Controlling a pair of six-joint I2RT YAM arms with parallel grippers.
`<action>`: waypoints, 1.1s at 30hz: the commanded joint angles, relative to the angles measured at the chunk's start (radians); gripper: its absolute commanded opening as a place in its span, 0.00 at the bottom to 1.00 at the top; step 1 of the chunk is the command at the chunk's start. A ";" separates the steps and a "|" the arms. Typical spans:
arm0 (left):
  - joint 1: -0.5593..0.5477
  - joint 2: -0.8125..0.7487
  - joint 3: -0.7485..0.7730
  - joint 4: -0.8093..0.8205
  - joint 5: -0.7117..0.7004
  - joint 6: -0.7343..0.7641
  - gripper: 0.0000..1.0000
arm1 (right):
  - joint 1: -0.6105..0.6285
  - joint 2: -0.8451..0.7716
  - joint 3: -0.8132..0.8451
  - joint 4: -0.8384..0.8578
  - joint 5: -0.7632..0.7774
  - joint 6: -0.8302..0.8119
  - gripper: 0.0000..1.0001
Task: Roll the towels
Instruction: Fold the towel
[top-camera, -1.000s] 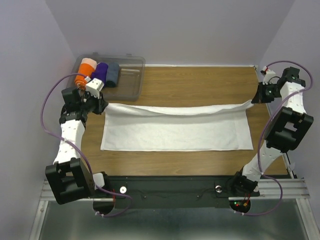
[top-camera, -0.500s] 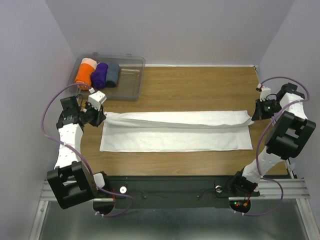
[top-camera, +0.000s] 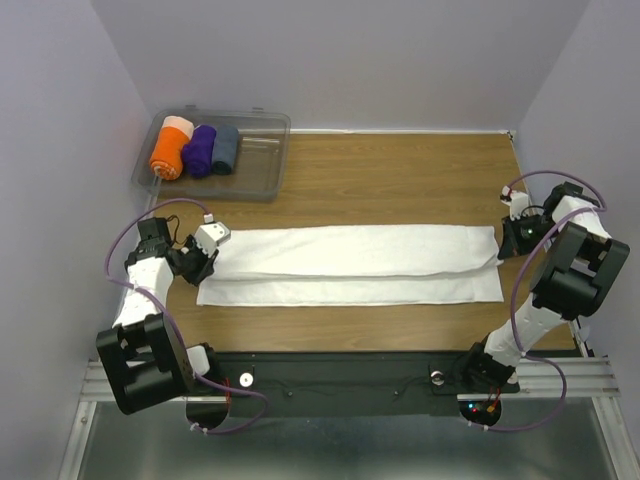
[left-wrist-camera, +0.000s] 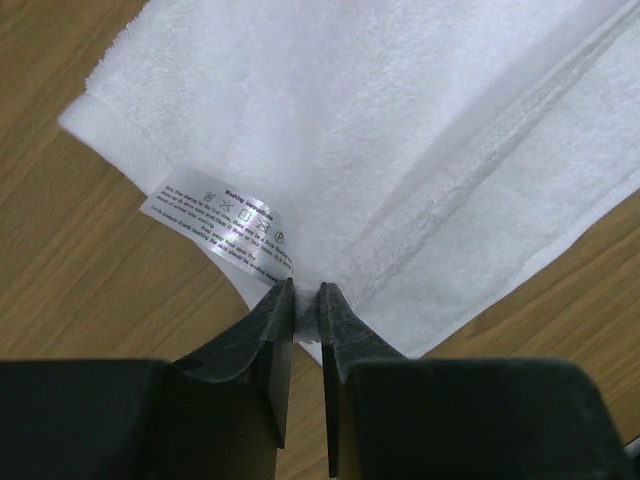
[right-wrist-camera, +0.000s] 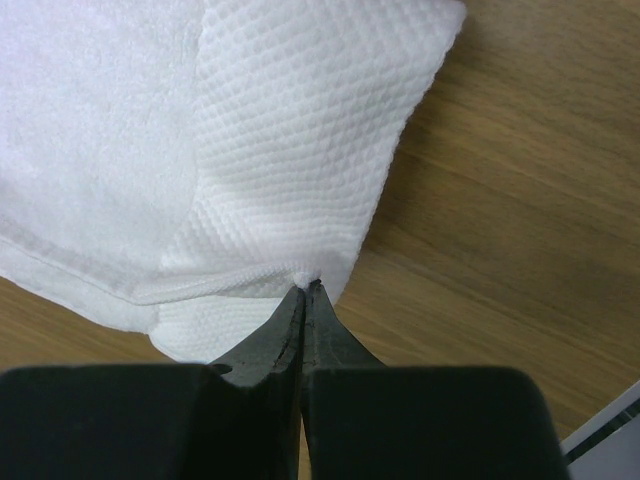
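The white towel (top-camera: 350, 262) lies across the wooden table as a long strip, its far half folded toward me over the near half. My left gripper (top-camera: 210, 252) is shut on the towel's left end; in the left wrist view the jaws (left-wrist-camera: 307, 290) pinch the towel (left-wrist-camera: 400, 130) beside its care label (left-wrist-camera: 220, 222). My right gripper (top-camera: 501, 240) is shut on the towel's right end; in the right wrist view the tips (right-wrist-camera: 308, 288) pinch a hem corner of the towel (right-wrist-camera: 300, 150). A narrow band of the lower layer shows along the near edge.
A clear plastic bin (top-camera: 262, 165) at the back left holds an orange roll (top-camera: 170, 150), a purple roll (top-camera: 200, 150) and a grey-blue roll (top-camera: 225, 148). Walls stand close on both sides. The table's right edge (top-camera: 560, 280) is beside my right arm.
Both grippers moved toward the near side and lower, carrying the towel's far edge over the near half. The raised fold now lies flat on the lower layer.
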 joint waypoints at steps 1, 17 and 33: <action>0.009 0.018 -0.026 0.051 -0.055 0.045 0.00 | -0.011 0.002 0.004 0.030 0.020 -0.015 0.00; 0.010 -0.036 0.191 -0.116 0.031 0.021 0.00 | -0.017 -0.079 0.148 -0.025 -0.005 0.027 0.01; 0.133 -0.042 0.142 -0.310 0.025 0.270 0.00 | -0.049 -0.109 -0.027 -0.063 0.018 -0.137 0.01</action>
